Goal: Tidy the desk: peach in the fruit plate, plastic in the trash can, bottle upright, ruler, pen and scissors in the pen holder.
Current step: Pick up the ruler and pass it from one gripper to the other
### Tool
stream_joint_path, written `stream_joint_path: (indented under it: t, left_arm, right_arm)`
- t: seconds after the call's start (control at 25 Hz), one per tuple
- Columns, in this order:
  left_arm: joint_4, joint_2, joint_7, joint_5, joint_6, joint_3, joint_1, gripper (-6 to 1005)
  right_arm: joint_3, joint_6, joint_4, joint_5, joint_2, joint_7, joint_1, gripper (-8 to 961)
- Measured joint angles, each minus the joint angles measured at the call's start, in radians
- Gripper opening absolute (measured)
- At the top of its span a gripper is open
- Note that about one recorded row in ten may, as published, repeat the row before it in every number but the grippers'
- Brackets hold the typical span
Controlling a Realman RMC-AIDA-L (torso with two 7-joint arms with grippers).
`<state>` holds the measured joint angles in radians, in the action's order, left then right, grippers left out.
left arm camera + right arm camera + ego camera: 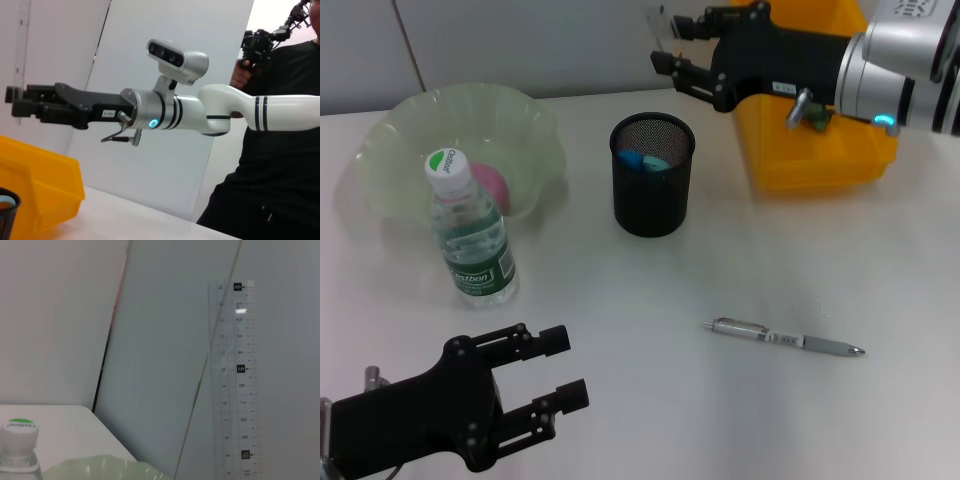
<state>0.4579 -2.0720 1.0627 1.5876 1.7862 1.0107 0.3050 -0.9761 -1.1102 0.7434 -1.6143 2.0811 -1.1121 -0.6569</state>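
Desk [750, 260] first: the fruit plate [380, 150] at ten o'clock already held the peach [488, 186], with the bottle [470, 230] upright beside it. Then the trash can [820, 150] at one o'clock and, centre-back, the pen holder [652, 175] with the scissors [642, 160] in. We saw the right gripper [665, 45] clamped on the ruler [235, 380], held upright behind the holder. We judged its next move: carry across, lower it in. The pen [785, 339] waited at five o'clock; the left gripper [560, 370] sat open, empty, at seven.
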Motion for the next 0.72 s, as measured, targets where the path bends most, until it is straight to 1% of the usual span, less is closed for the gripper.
stream_joint_path:
  t: [0.2, 0.28, 0.32, 0.48, 0.72]
  left_arm:
    - [0.005, 0.003, 0.002, 0.008, 0.013, 0.001, 0.0, 591]
    - [0.006, 0.005, 0.002, 0.008, 0.027, 0.003, -0.002, 591]
    - [0.006, 0.005, 0.002, 0.009, 0.029, 0.004, -0.003, 591]
    - [0.007, 0.006, 0.0, 0.009, 0.032, 0.018, -0.008, 591]
    - [0.007, 0.006, 0.001, 0.009, 0.037, 0.027, -0.013, 591]
  right_arm:
    - [0.003, 0.011, -0.079, 0.01, 0.0, 0.003, -0.006, 383]
    - [0.001, 0.054, -0.151, 0.035, 0.001, 0.022, -0.026, 383]
    - [0.001, 0.054, -0.151, 0.035, 0.001, 0.022, -0.026, 383]
    - [-0.001, 0.08, -0.245, 0.076, 0.001, 0.077, -0.05, 383]
    - [-0.001, 0.089, -0.285, 0.076, 0.002, 0.077, -0.063, 383]
